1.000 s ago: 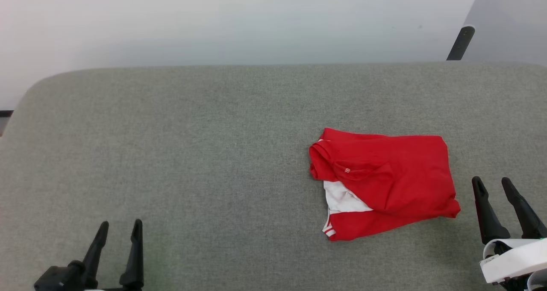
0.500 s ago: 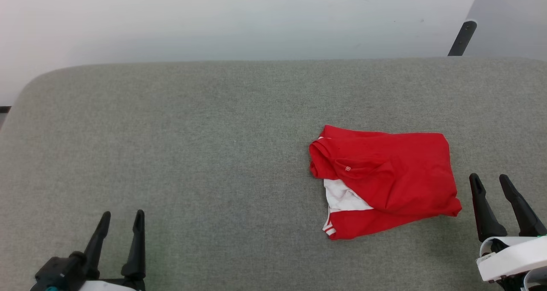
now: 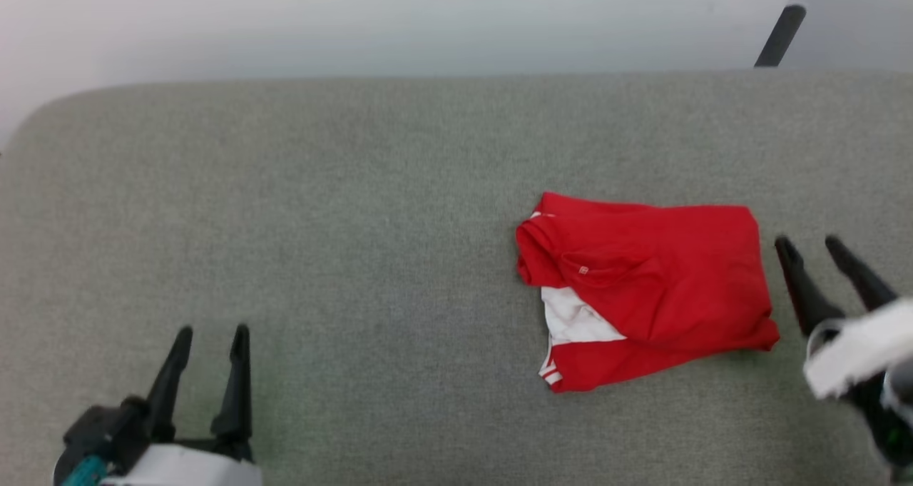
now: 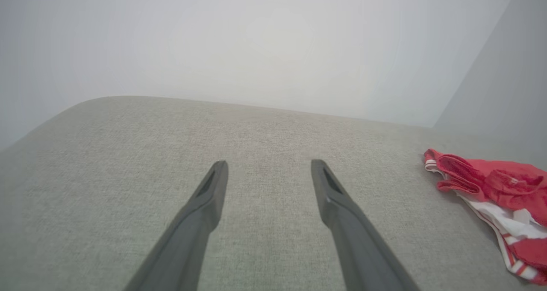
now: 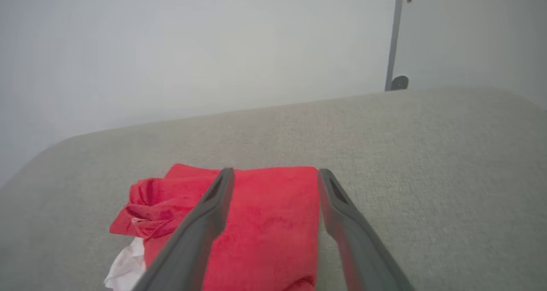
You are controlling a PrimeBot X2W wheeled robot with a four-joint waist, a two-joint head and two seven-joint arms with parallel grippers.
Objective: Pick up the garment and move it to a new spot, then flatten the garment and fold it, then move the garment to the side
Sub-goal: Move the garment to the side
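Note:
The garment (image 3: 656, 279) is a bright red jersey lying loosely folded on the grey table, right of centre, with white lining and a striped hem showing at its lower left. My right gripper (image 3: 809, 242) stands open just off its right edge, not touching it. Seen from the right wrist, the garment (image 5: 265, 222) lies under and ahead of the open right gripper (image 5: 275, 171). My left gripper (image 3: 212, 330) is open at the lower left, far from the cloth. The left wrist view has the left gripper (image 4: 269, 163) over bare fabric and the garment (image 4: 495, 192) at the right edge.
The grey fabric-covered table (image 3: 321, 208) has rounded far corners and ends at a pale wall. A dark post (image 3: 779, 36) rises behind the far right corner. Wide bare surface lies left of the jersey.
The head camera has tilted, shifting the whole scene upward. My right gripper has moved forward along the garment's right edge. My left gripper has come slightly forward. Both stay open.

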